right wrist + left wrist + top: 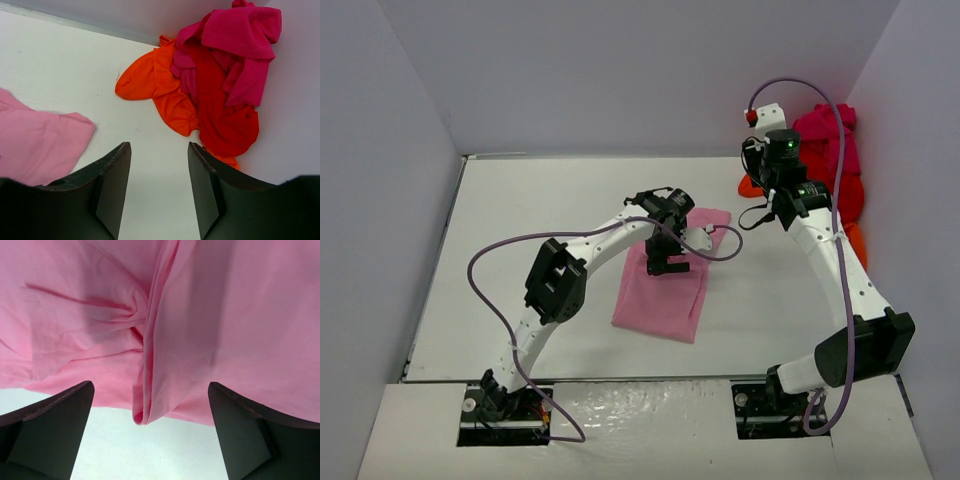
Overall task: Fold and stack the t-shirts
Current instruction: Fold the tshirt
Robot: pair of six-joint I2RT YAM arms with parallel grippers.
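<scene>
Pink t-shirt [665, 295] centre | left claw [151, 385] spread over edge | other t-shirts [215, 100] far-right

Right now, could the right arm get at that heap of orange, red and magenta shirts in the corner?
Probably yes. The right gripper hangs open over bare table just short of the heap, with nothing lying between them.
</scene>
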